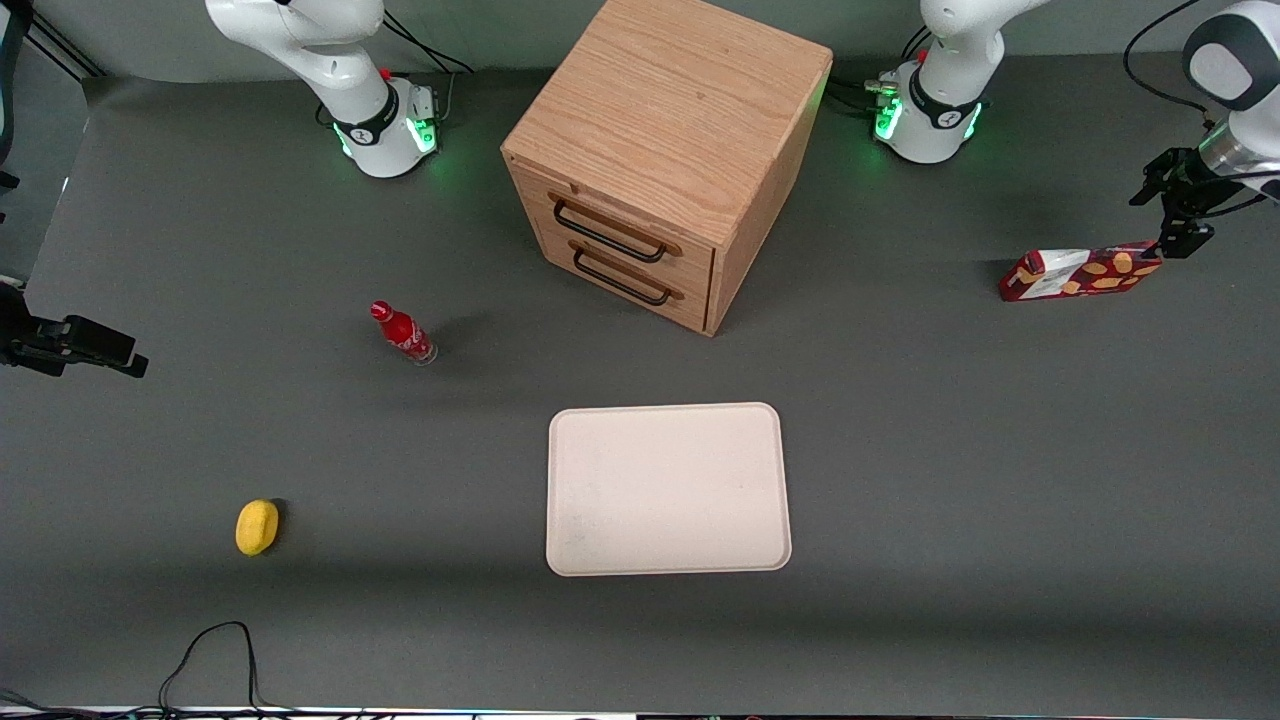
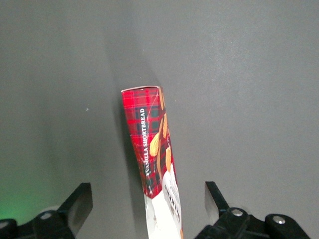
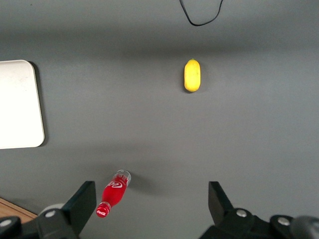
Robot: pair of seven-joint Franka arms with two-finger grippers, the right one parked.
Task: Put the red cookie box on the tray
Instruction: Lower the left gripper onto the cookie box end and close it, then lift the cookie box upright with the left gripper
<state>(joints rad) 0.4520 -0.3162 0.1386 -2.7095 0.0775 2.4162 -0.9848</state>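
The left arm's gripper (image 1: 1178, 243) hangs at the working arm's end of the table, high above the red cookie box (image 1: 1082, 272). Its two black fingers (image 2: 79, 204) are spread wide, with the box lying well below them and grey table showing on either side, so nothing is gripped yet.

The red cookie box is a long, slim tartan carton with tan cookie pictures and a white panel at one end. It rests on its narrow edge on the grey table (image 1: 950, 450), well apart from everything else.

The tray (image 1: 668, 489) is a flat cream-white rectangle with rounded corners and a low rim. It sits empty near the middle of the table, nearer the front camera than the wooden drawer cabinet (image 1: 665, 160), and well apart from the box.

Toward the parked arm's end stand a small red soda bottle (image 1: 402, 333) and, nearer the camera, a yellow lemon-shaped object (image 1: 257, 526). Neither belongs to the task.

By my reading, the job is barely begun. The gripper seems lined up over the box, but closing on it, lifting it, carrying it across to the tray and setting it down all remain to be done.
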